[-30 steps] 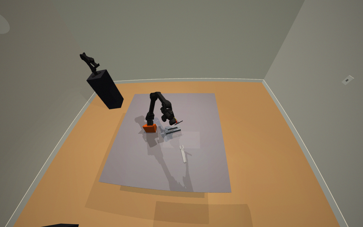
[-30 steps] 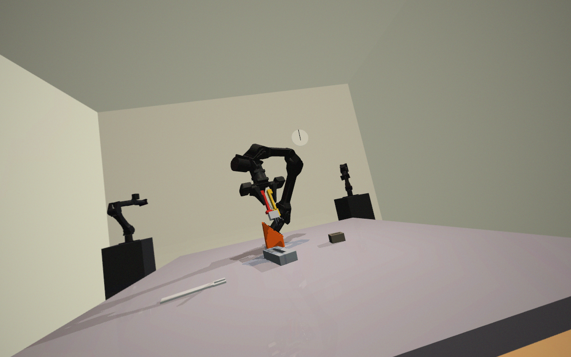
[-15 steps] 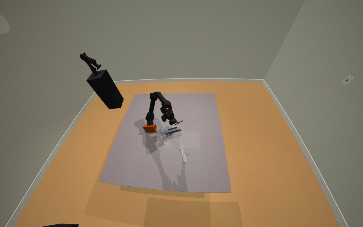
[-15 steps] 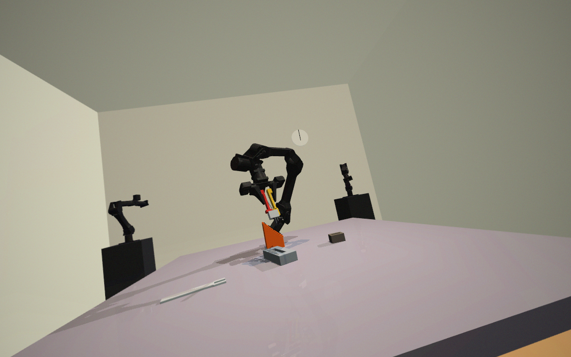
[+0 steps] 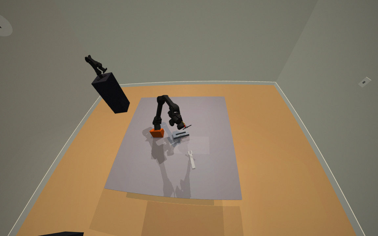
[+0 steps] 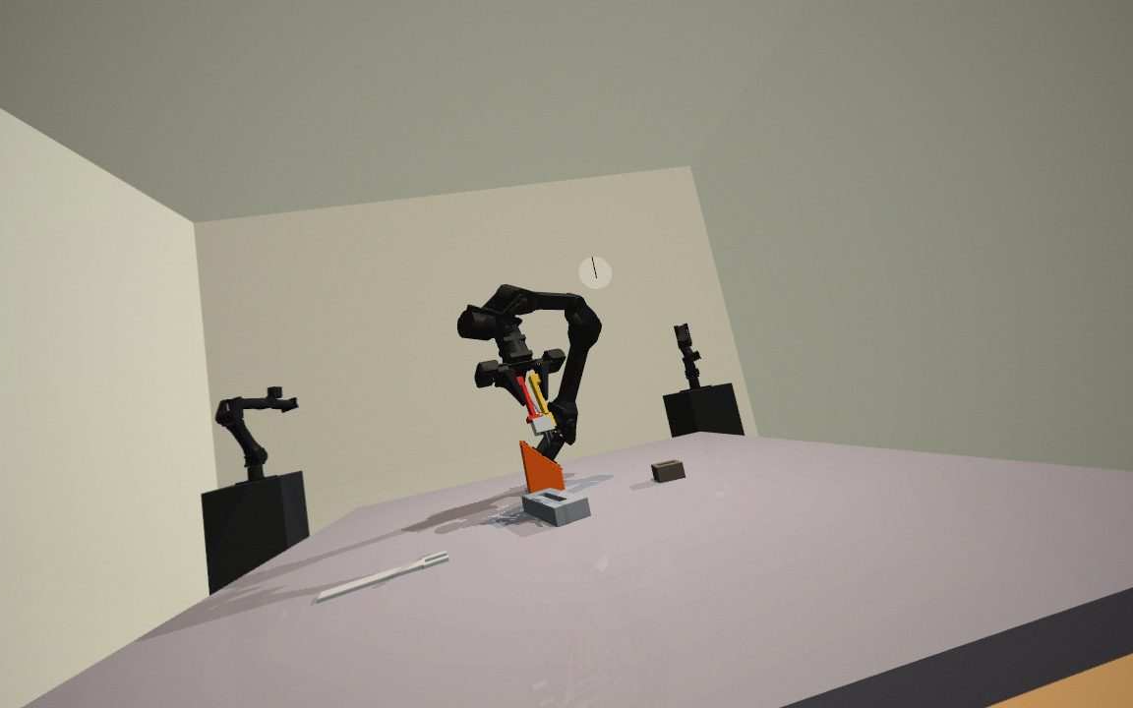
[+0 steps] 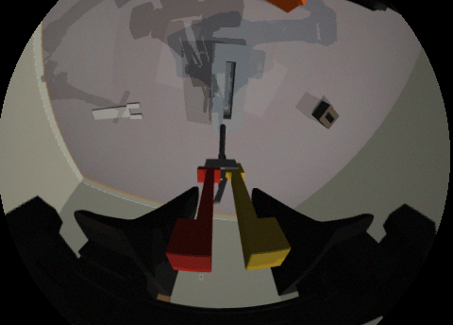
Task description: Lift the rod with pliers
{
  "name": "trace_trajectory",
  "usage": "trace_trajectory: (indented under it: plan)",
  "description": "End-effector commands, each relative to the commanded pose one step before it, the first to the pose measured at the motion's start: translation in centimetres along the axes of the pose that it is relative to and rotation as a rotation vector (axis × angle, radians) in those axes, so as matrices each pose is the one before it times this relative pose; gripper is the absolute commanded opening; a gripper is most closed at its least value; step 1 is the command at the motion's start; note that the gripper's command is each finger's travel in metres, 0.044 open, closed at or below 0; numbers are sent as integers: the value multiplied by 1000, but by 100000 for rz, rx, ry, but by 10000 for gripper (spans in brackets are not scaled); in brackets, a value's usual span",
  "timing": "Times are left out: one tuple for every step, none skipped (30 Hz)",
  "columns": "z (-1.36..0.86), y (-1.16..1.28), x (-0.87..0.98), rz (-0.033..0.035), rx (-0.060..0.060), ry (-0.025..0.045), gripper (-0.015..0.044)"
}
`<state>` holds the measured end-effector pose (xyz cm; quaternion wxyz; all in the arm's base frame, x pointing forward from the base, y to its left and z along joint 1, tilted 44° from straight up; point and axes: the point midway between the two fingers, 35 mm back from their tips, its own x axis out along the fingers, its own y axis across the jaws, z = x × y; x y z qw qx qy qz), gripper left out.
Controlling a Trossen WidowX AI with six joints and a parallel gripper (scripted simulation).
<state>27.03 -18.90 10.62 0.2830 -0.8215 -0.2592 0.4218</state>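
Rod (image 5: 188, 126) (image 7: 222, 141) sits crosswise in the nose of the locking pliers (image 5: 184, 126) (image 6: 541, 426) (image 7: 221, 163), up in the air and out of the slot; the exterior view loses it against the dark arm. Nearest the wrist camera, your end effector (image 6: 533, 387) (image 7: 226, 192) is closed on the pliers' red handle (image 6: 525, 395) (image 7: 206, 193) and yellow handle (image 6: 541, 395) (image 7: 243, 197). Keep your hold there, on the outer faces of the handles; the rod itself is best left to the steel nose.

Judge the rod as stiff, slim and fairly light, hard to crush but apt to roll or swivel if the bite is weak. Its ends stick out on both sides of the nose, so a jerk may swing them. Whether the lock has clicked, you cannot tell, so don't ease the squeeze. Lifting looks well along; check the height, then hold steady.

Farther down, the grey channel block (image 5: 181, 135) (image 6: 574, 512) (image 7: 241, 56) rests on the surface (image 5: 214, 176) (image 6: 729, 572) (image 7: 264, 150). Well apart from it, on opposite sides, lie a white forked bar (image 5: 191, 160) (image 6: 382, 576) (image 7: 110, 112) and a small brown box with an opening (image 6: 667, 472) (image 7: 329, 117), probably the holster.
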Motion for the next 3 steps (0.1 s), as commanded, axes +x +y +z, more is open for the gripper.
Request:
trace_trajectory:
  plan:
    - [-143, 18, -230, 100, -251, 1417, 101]
    - [0, 0, 0, 0, 0, 0, 101]
    - [0, 0, 0, 0, 0, 0, 101]
